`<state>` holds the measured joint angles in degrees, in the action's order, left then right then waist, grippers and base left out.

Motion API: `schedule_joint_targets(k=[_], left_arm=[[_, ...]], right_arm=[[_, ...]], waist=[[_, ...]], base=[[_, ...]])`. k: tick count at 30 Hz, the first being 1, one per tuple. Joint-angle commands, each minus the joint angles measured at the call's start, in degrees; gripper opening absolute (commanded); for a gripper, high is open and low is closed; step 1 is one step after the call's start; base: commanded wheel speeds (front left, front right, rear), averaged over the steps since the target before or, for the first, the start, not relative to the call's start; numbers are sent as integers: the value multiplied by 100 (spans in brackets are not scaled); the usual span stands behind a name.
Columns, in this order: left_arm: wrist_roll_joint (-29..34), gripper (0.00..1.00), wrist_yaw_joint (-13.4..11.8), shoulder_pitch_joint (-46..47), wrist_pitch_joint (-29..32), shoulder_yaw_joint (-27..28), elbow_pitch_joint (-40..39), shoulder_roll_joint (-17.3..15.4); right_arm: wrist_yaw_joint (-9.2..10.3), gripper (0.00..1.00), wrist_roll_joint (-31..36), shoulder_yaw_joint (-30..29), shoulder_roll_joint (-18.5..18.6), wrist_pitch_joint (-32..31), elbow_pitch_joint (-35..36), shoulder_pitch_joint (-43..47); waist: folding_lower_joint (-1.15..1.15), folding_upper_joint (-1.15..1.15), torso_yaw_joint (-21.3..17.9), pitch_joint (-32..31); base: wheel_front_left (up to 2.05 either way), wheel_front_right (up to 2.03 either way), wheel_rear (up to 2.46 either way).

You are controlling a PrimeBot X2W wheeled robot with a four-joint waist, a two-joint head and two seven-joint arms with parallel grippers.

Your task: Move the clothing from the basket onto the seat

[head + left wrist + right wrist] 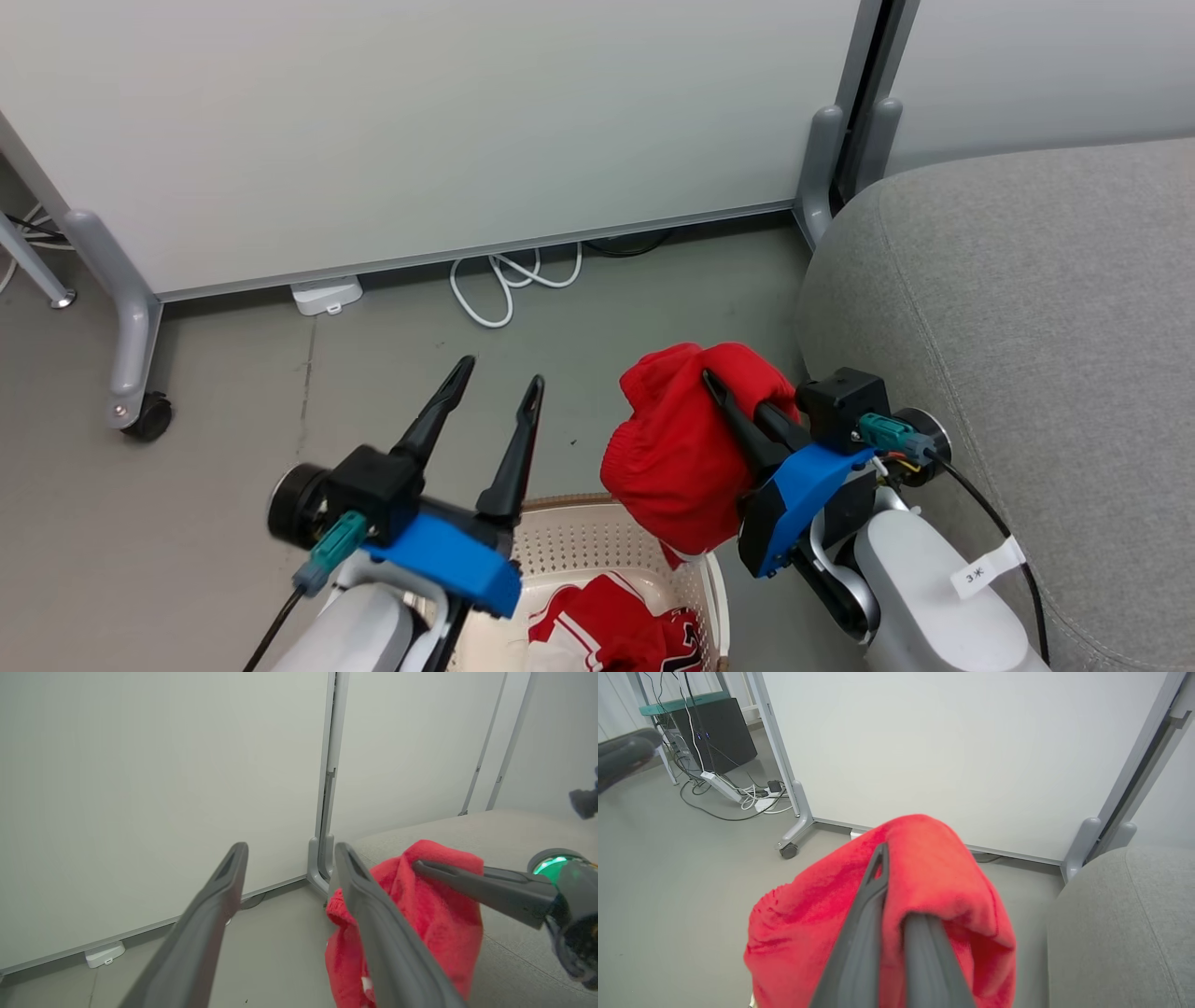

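Basket (pixel 579 546): sat lowest in the head view, between the two pale forearms, with its brown rim under the left wrist.
Jerseys (pixel 611 630): red with white stripes, lay inside the basket against its right wall.
Left gripper (pixel 499 371): was raised over the basket's left side, its fingers spread wide and holding nothing, pointing up and away over the floor.
Right gripper (pixel 719 385): had its fingers pinched together on the red garment (pixel 667 448); the forearm slanted up from the lower right, and the wrist was just beside the seat's rounded edge.
Red garment: was draped in a bunch over the right fingers, above the basket. Its lowest fold hung at the basket's right rim; whether they touched could not be told. It was apart from the seat.
Seat (pixel 1027 308): light grey, rose to the right, with a stitched seam following its curved edge.
Floor (pixel 373 373): lay open and grey between the grippers and the partition.
Partition (pixel 420 121): a white panel on grey legs stood across the far side. One castor (pixel 149 417) was at the left, and a white cable (pixel 509 280) was looped at its foot.
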<state>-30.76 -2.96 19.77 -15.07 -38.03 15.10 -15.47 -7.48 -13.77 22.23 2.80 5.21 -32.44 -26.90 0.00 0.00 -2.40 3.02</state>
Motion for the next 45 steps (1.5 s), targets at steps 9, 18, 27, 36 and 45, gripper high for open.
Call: schedule_joint_targets(k=[9,18,27,36,45], left_arm=[[745,100,196,-935,-15,1140,-212,155],[1203,100,475,-1289,-15,1851,-262,404],[1526,100,714,-1271,-15,2186,-168,612],[1707,100,859,-1283,-15,2352,-53,683],[1829,100,955,-1254,-15,2396,2,732]], right_arm=[[-3,0,99,-222,17,-197,435,350],[-3,0,82,-301,17,-286,760,521],[-3,0,57,-339,17,-299,971,659],[-3,0,-89,-335,15,-251,1104,795],[-3,0,-144,-360,15,-200,1148,995]], waist=[[0,0,-166,2],[0,0,-642,112],[0,0,-1346,243],[0,0,-2002,329],[0,0,-2363,380]], base=[[0,0,0],[0,0,0],[0,0,0],[0,0,0],[0,0,0]])
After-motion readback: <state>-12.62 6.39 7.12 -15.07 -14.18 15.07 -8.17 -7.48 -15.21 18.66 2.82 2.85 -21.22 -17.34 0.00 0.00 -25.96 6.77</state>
